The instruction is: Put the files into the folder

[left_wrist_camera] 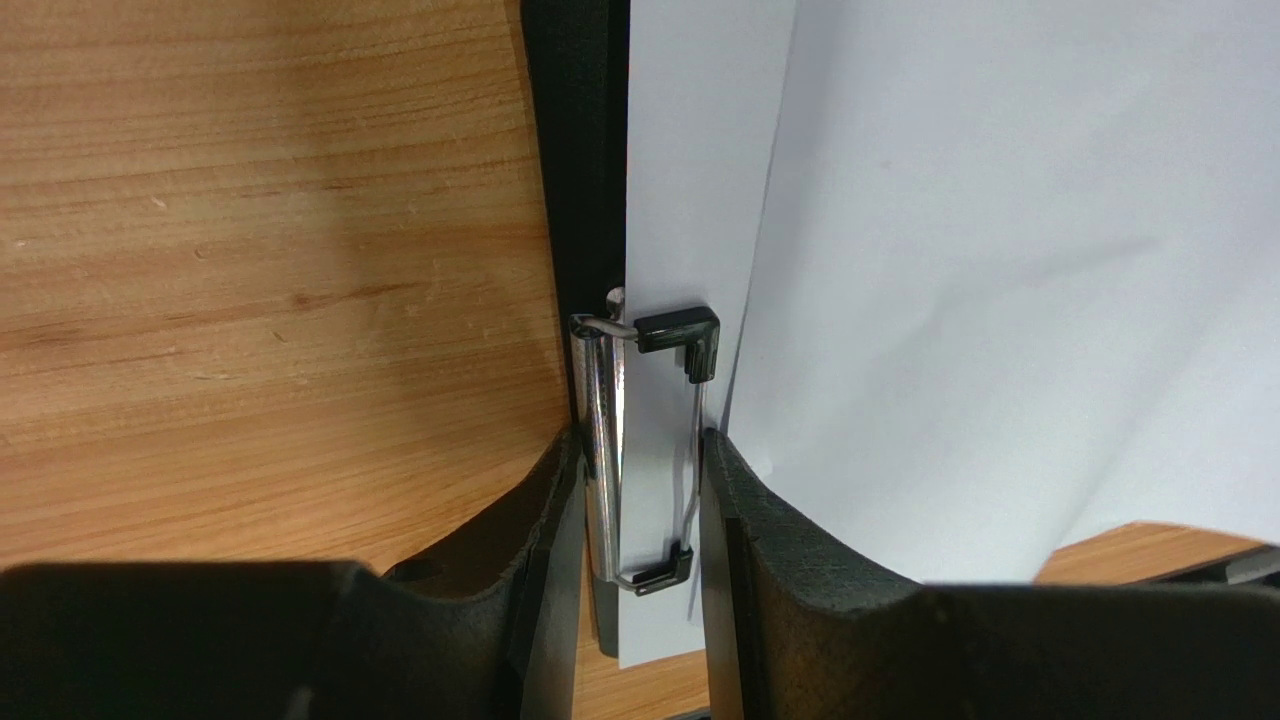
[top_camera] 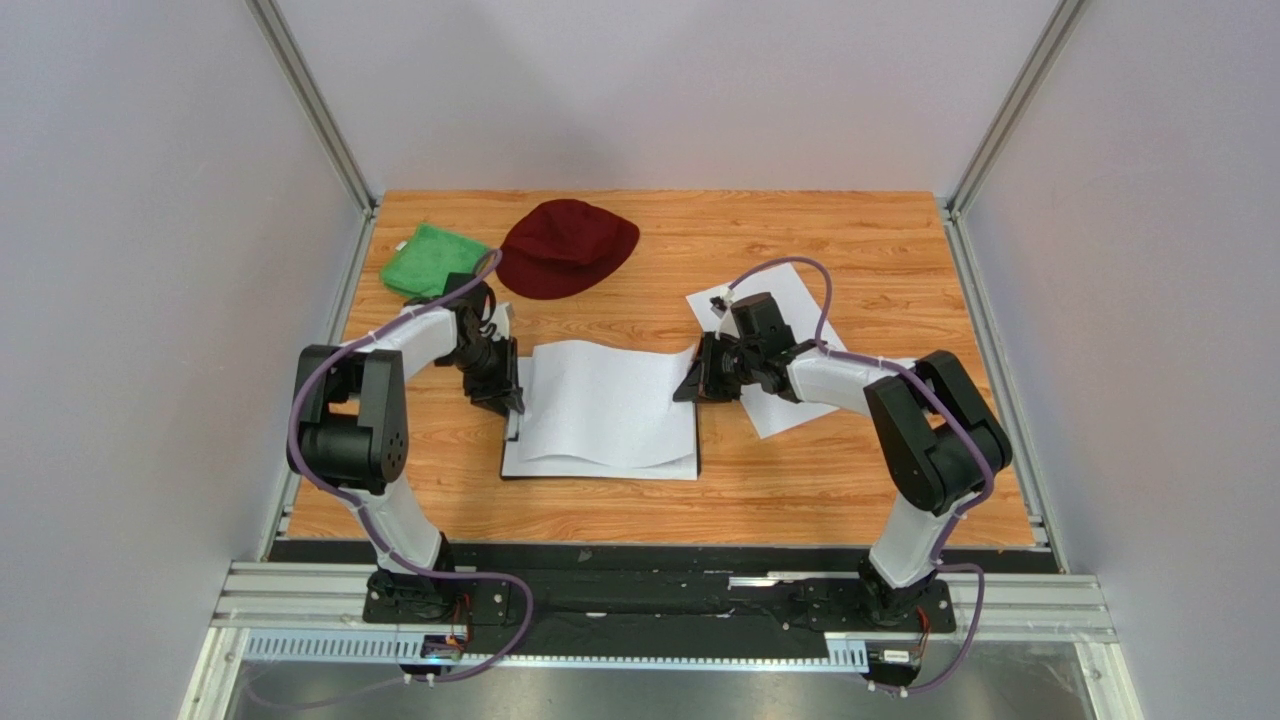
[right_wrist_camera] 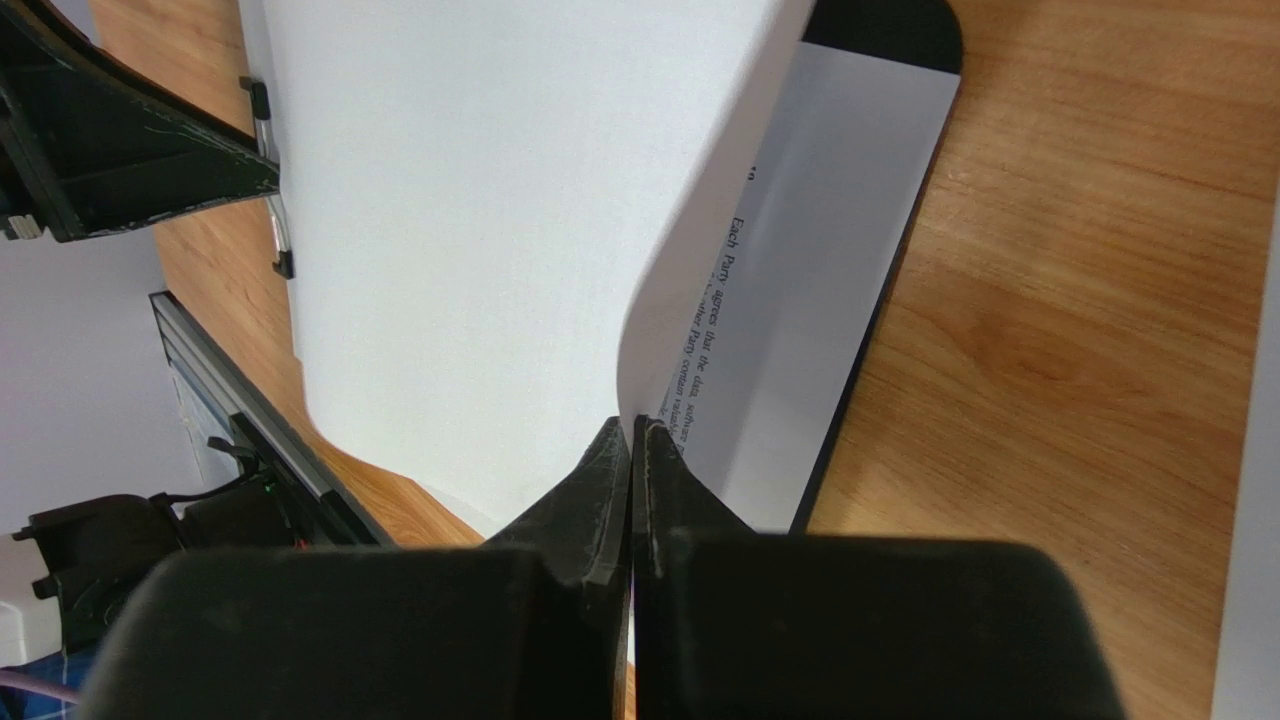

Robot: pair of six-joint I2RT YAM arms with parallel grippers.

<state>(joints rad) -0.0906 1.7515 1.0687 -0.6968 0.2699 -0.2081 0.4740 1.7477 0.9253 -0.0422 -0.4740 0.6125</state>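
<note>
My right fingers [right_wrist_camera: 616, 465] pinch the white paper sheet [right_wrist_camera: 481, 225] at its three-o'clock edge. Left fingers [left_wrist_camera: 729, 495] squeeze the silver metal clip [left_wrist_camera: 616, 435] at the flat black clipboard [left_wrist_camera: 579, 150]'s nine-o'clock end.

L gripper [left_wrist_camera: 639, 450] part-closed, R gripper [right_wrist_camera: 631, 428] pinched tight, both arms bent inward w/ wrists low.
</note>
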